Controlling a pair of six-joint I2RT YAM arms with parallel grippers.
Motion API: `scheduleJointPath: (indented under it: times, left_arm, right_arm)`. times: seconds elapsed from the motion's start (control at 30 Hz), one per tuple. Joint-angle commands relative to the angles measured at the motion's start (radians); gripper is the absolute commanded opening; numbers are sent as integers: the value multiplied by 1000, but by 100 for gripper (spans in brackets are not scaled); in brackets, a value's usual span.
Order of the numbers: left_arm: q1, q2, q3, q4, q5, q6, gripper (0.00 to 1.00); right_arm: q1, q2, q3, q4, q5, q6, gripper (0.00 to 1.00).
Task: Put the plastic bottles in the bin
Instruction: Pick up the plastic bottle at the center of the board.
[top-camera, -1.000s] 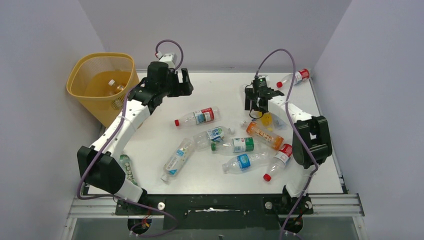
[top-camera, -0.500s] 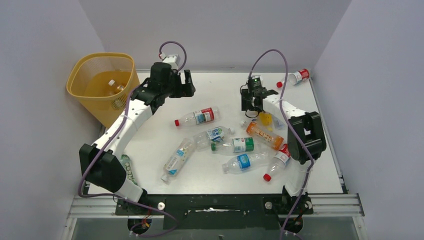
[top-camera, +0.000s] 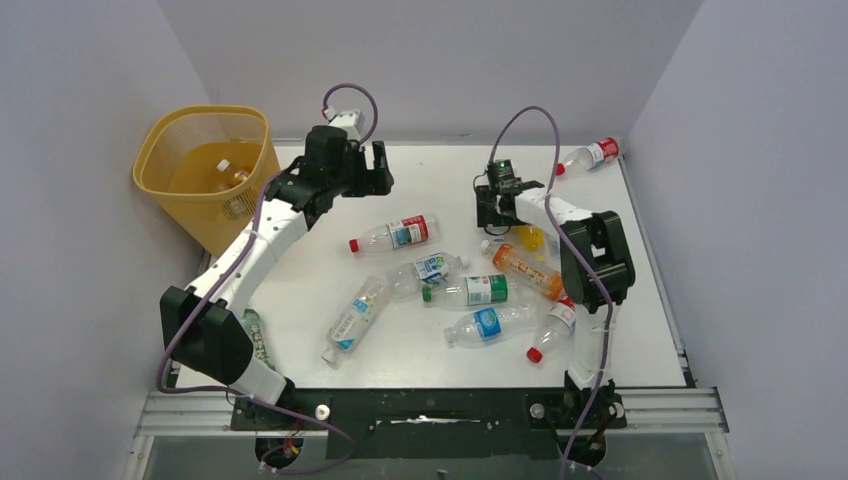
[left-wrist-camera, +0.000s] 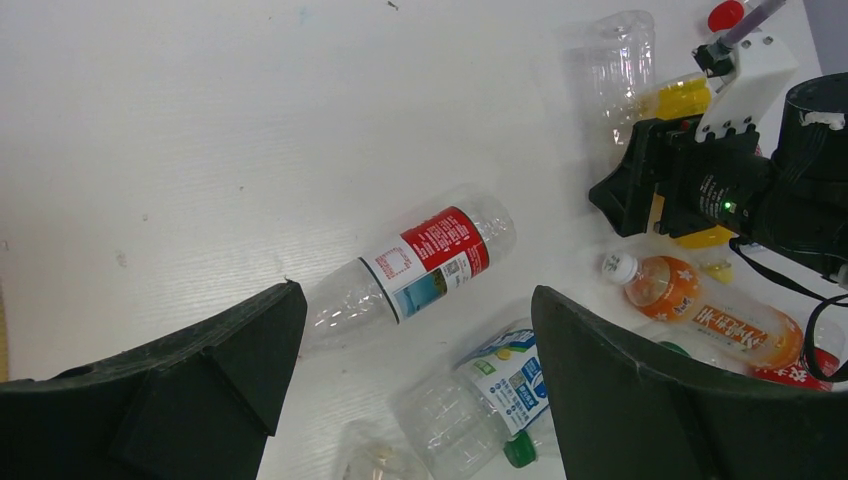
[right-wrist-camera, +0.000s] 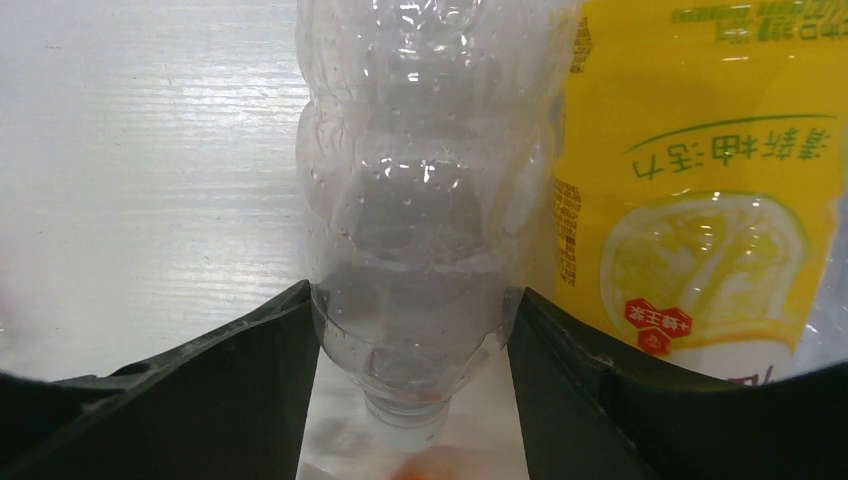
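Top view: yellow bin (top-camera: 205, 165) far left, one bottle (top-camera: 228, 172) inside, left gripper (top-camera: 375, 170) just right of the bin, jaws spread, empty, right gripper (top-camera: 490, 218) well right of the bin among loose bottles (top-camera: 470, 291) on the table (top-camera: 440, 170); left wrist view: red-labelled bottle (left-wrist-camera: 415, 265) lying below wide-apart fingers (left-wrist-camera: 200, 370); right wrist view: fingers (right-wrist-camera: 230, 370) pinching a clear bottle (right-wrist-camera: 410, 200), yellow-labelled bottle (right-wrist-camera: 690, 180) against it.

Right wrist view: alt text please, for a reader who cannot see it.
An unlabelled clear bottle lies neck toward the camera, clasped between the black fingers of the right gripper. A yellow lemon-label bottle lies beside it on the right, on the white table.
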Motion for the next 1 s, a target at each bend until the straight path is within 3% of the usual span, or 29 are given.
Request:
scheduleJointPath:
  times: [0.0,0.2,0.47,0.73,0.97]
  left_arm:
    - [-9,-12,49,21,-18,12,84]
    - [-15,-3,71,2,-25,16,84]
    - [-19,-5,82,-3,-12,13,84]
    - [-24,-6,35,49,40,2,84]
    - [-22,-11,-19,108,130,-35,84]
  right_arm:
    - [5,-3,39,27,-11,-14,55]
    - [10,-52,10,34,-4,-19,38]
    - [58,-216,-22,6,20,-45,37]
    - [220,-365,-67,-16,114,-18,38]
    - [310,-492,-173,22,64,52,38]
